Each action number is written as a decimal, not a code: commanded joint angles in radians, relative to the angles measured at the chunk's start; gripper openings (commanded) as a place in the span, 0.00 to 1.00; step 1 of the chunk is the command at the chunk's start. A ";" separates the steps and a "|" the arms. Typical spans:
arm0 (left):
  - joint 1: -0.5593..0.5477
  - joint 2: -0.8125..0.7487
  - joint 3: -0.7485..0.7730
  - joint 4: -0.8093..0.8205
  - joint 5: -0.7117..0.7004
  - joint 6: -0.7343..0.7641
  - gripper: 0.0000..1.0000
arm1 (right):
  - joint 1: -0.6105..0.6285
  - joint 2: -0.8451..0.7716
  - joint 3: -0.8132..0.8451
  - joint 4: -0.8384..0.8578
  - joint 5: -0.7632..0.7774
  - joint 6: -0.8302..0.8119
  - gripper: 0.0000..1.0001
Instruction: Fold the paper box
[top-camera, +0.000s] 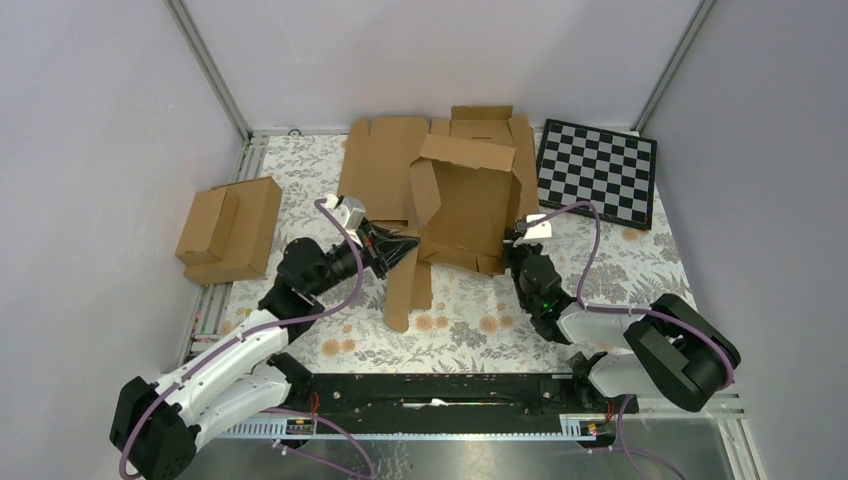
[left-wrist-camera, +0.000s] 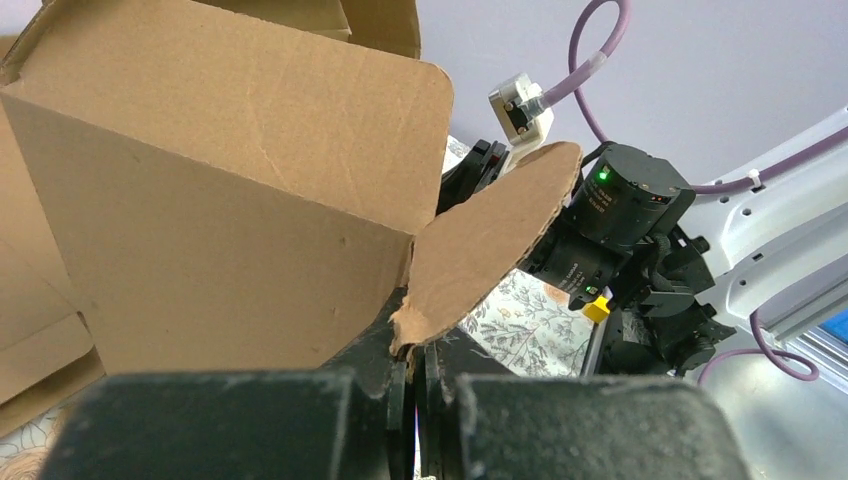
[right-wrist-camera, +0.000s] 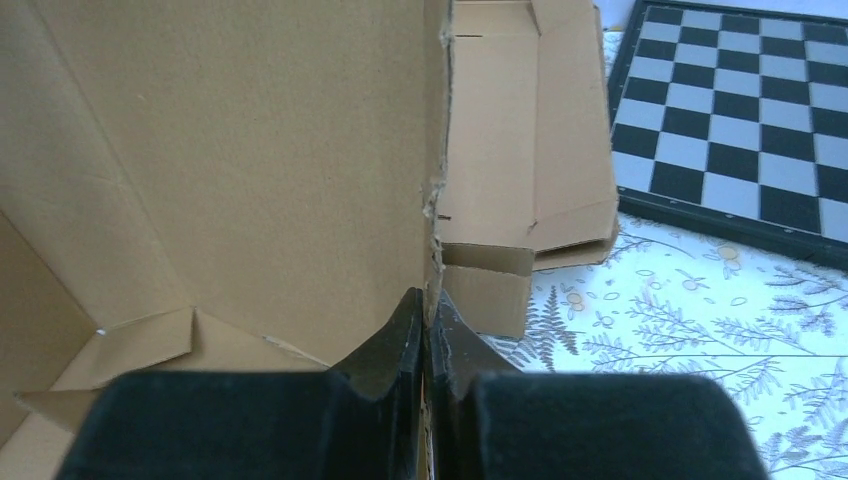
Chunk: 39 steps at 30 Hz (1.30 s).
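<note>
The paper box (top-camera: 465, 205) is brown corrugated cardboard, half folded, held tilted up above the middle of the table, its flaps loose. My left gripper (top-camera: 412, 243) is shut on a rounded flap at the box's left near corner; in the left wrist view the flap (left-wrist-camera: 490, 240) rises from between the closed fingers (left-wrist-camera: 418, 385). My right gripper (top-camera: 517, 250) is shut on the box's right side wall; in the right wrist view the wall's edge (right-wrist-camera: 436, 200) runs straight up from the closed fingers (right-wrist-camera: 428, 330). A long flap (top-camera: 405, 290) hangs down to the table.
A flat cardboard blank (top-camera: 385, 165) lies behind the box. Two joined small brown boxes (top-camera: 230, 230) sit at the left edge. A black-and-white chessboard (top-camera: 598, 172) lies at the back right. A floral cloth (top-camera: 620, 270) covers the table.
</note>
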<state>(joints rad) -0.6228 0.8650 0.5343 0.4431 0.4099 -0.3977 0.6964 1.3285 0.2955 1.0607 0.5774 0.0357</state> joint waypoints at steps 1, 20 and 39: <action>-0.007 -0.017 -0.061 0.022 -0.035 -0.007 0.00 | -0.006 -0.046 -0.005 0.039 -0.070 0.096 0.09; -0.009 -0.001 -0.053 0.126 0.059 -0.142 0.00 | -0.006 -0.153 0.036 -0.389 -0.384 0.271 0.64; -0.009 0.042 -0.028 0.146 0.097 -0.200 0.00 | 0.039 -0.107 -0.006 -0.379 -0.572 0.254 0.89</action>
<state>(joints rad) -0.6289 0.8982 0.4728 0.5777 0.4686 -0.5594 0.7143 1.2304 0.3054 0.6170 0.0795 0.3069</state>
